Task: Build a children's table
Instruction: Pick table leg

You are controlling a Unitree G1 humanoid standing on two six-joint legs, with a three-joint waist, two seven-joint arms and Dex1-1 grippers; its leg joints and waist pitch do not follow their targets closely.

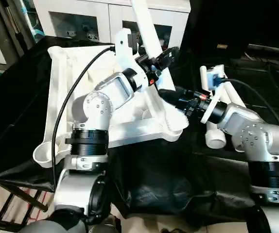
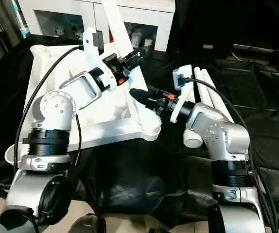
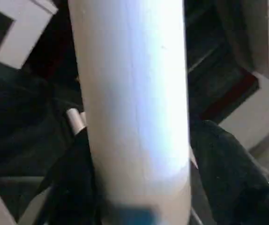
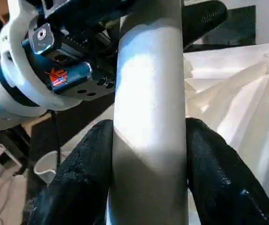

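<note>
- The white plastic rectangular tabletop [image 1: 81, 73] lies upside down, ribbed underside up, on the black-draped counter [image 1: 188, 160], on the left side of the scene.
- One long white tapered tube leg [image 1: 147, 26] rises from the tabletop's near right corner socket [image 1: 171, 127] and leans toward the far side.
- The right end effector [image 4: 148, 154] is clamped on the lower part of this standing leg, one black finger [image 4: 85, 168] pressed against each side of the tube.
- The left end effector [image 1: 160, 57] sits higher on the same leg, its black fingers [image 1: 170, 52] bracketing the tube; whether they press on it I cannot tell.
- The two end effectors are close together, the left just above the right.
- Three more white tube legs [image 2: 205, 97] lie side by side on the counter to the right of the tabletop, behind the right forearm.
- A white cabinet with glass doors [image 1: 95, 19] stands beyond the far edge of the counter.
</note>
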